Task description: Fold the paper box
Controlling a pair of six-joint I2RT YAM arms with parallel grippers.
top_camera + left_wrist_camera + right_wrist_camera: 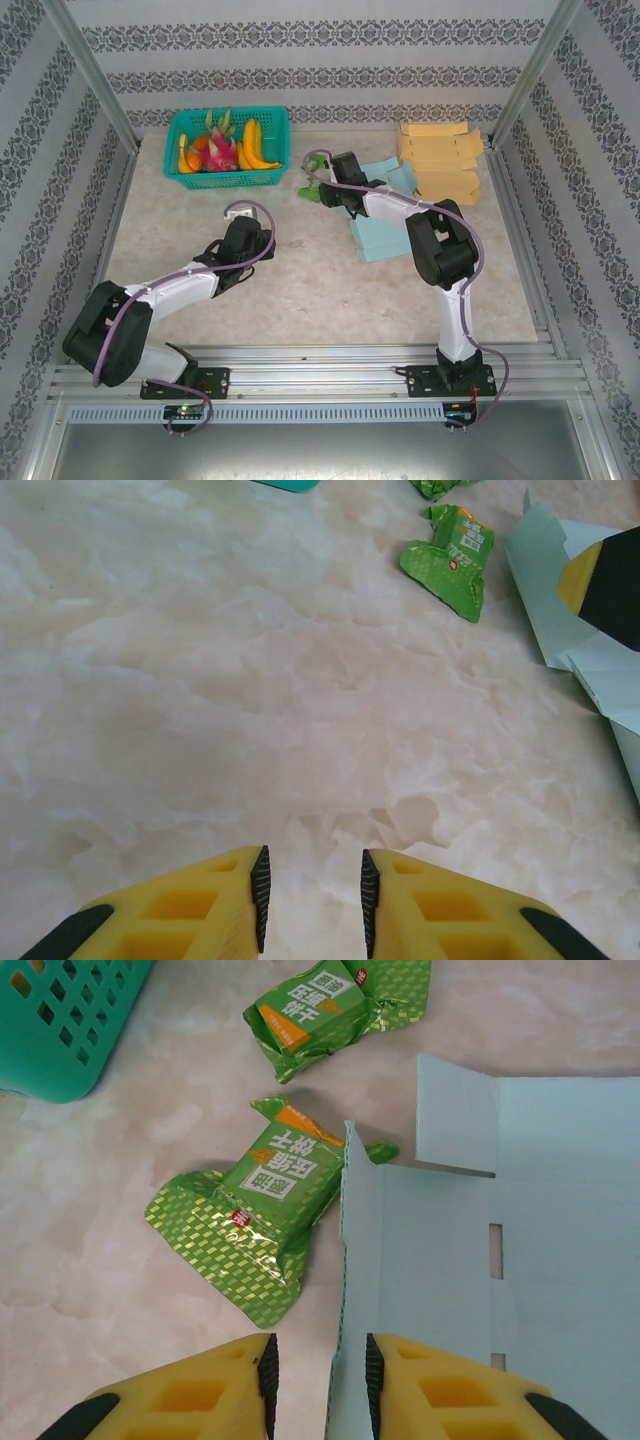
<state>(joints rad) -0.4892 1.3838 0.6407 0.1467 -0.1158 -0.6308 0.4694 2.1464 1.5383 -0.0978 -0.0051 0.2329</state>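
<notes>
The paper box is a light blue flat blank lying partly unfolded right of the table's centre, with its left wall standing up. My right gripper is open and straddles the near edge of that raised wall, one pad on each side without pressing it. From above, the right gripper is at the box's far left corner. My left gripper is open over bare marble with nothing between its pads, well left of the box. From above, the left gripper hangs left of centre.
Two green snack packets lie just left of the box. A teal basket of fruit stands at the back left. A flat yellow box blank lies at the back right. Metal frame posts rise at the table's sides.
</notes>
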